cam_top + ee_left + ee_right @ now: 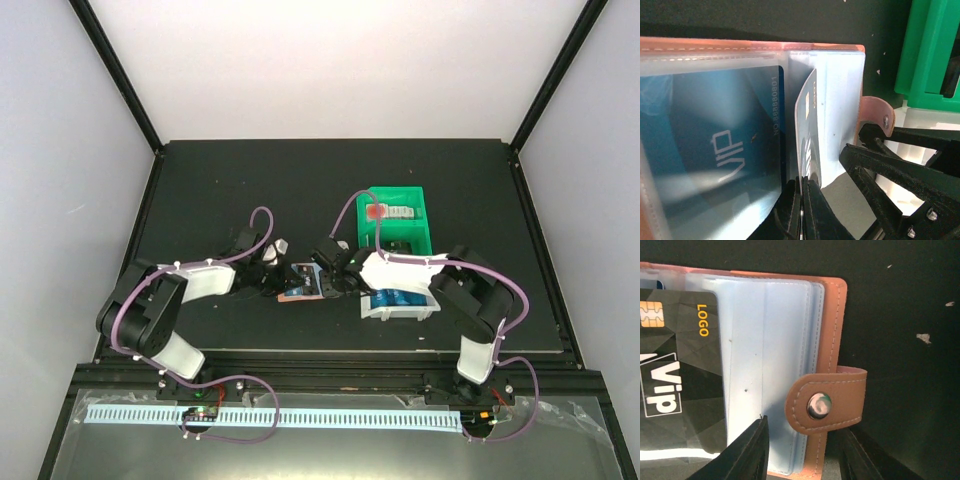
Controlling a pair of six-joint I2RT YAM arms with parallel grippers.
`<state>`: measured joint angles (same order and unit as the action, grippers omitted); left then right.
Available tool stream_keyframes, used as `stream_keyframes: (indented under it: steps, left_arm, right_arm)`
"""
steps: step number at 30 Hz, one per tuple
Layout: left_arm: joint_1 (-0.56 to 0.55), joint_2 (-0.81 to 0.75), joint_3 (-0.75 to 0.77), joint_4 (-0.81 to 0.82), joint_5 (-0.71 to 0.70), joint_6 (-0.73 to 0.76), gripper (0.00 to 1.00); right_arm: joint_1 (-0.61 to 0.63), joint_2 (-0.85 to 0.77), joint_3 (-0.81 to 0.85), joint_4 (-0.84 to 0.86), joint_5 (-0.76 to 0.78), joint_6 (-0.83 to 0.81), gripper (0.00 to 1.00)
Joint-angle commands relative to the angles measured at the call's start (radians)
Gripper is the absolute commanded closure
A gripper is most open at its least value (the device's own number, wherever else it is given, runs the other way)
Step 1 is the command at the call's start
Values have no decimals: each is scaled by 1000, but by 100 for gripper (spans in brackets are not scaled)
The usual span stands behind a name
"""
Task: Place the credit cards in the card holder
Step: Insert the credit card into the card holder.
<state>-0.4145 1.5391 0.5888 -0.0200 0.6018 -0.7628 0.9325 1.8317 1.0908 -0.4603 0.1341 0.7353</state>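
Black table [200, 180], card holder [832, 315] sleeving blue card [715, 140]; left end effector [801, 200] pinches black card [685, 390], right end effector [802, 435] spread.

Black table [200, 180], pale walls [60, 120]

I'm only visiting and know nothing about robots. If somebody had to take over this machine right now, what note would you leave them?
Left gripper: jaws shut on a dark card, held on edge among the pocket leaves of the open card holder.
Right gripper: jaws open, straddling the holder's snap-tab side. I cannot tell whether they press on it.
Done: one blue card sits in a clear pocket.
Left to do: slide the dark card fully in.
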Motion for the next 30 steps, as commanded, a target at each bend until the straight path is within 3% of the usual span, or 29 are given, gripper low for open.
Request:
stream_keyframes:
  steps: [1,9,30]
  left_arm:
    - [6,48,32,-26,-1,-15,98]
    - [5,99,58,-43,26,3,98]
    - [-7,173,100,30,93,32,97]
  right_arm:
    - [-6,15,19,-25,42,3,62]
    - [-10,25,-1,-3,-14,10,72]
    - [-38,-23,-72,126,-109,46,75]
